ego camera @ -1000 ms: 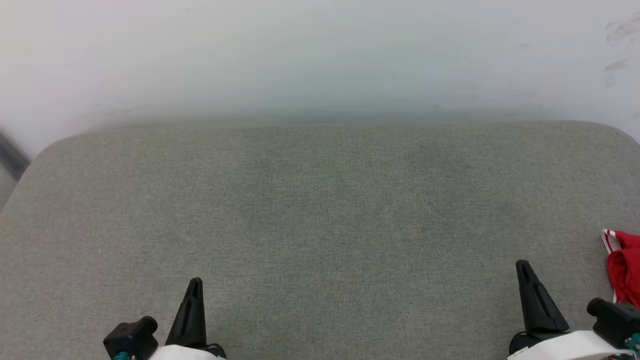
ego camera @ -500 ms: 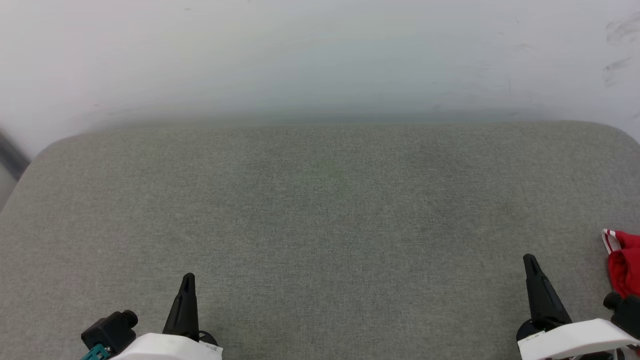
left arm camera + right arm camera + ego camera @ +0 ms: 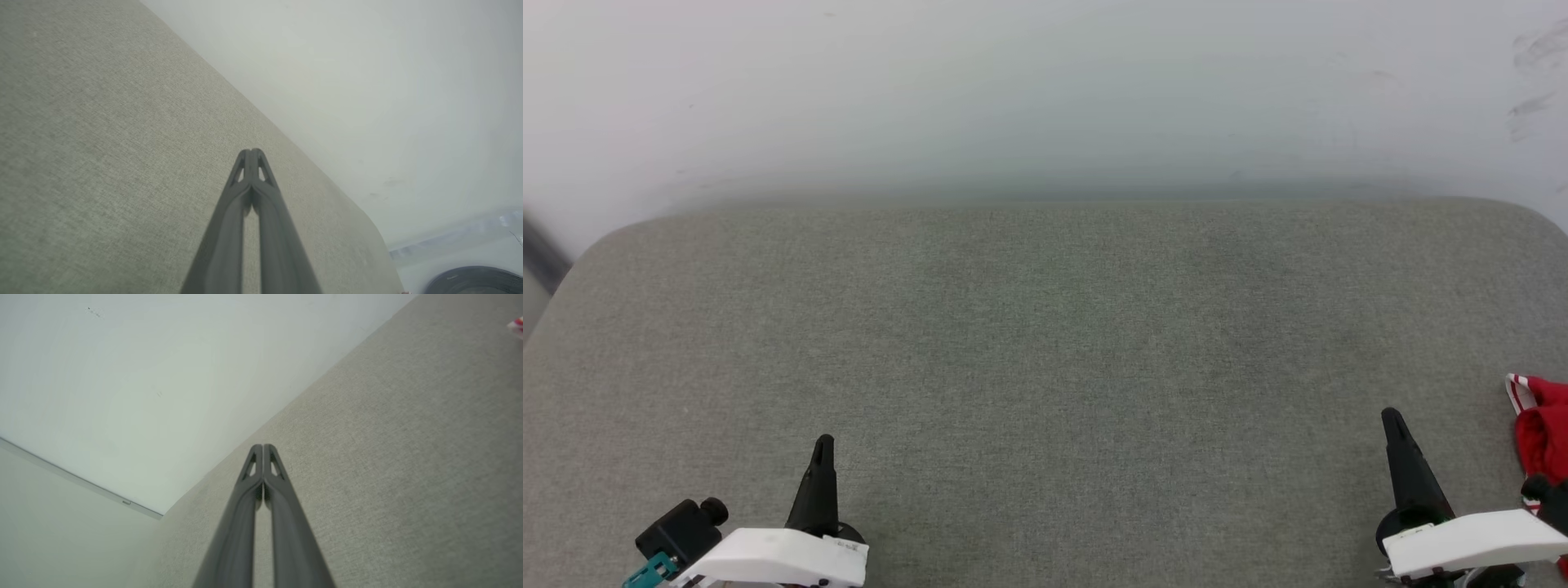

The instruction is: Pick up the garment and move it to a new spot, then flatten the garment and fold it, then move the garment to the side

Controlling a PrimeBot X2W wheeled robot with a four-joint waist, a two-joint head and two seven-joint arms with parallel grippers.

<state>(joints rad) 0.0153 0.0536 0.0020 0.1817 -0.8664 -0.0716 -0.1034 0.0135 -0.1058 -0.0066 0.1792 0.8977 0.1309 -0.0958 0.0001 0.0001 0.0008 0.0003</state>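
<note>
The garment (image 3: pixel 1542 429) is a bunched red cloth with red-and-white striped trim, lying at the right edge of the head view on the grey fabric surface (image 3: pixel 1045 343); most of it is cut off by the frame. A sliver of it (image 3: pixel 516 325) shows in the right wrist view's top right corner. My right gripper (image 3: pixel 1393 418) is shut and empty, a short way left of the garment, not touching it. My left gripper (image 3: pixel 823 445) is shut and empty at the lower left, far from the garment. Both wrist views show the fingertips pressed together, left (image 3: pixel 252 152) and right (image 3: pixel 263 446).
A pale wall (image 3: pixel 1045 90) rises behind the surface's far edge. The surface has rounded far corners. A dark round object (image 3: pixel 476 281) lies beyond the surface's end in the left wrist view.
Both arms have rolled at the wrist, so more white housing shows. Left fingertip moved slightly forward and drifted left; right fingertip moved slightly forward and drifted right toward the garment. The garment has not moved.
</note>
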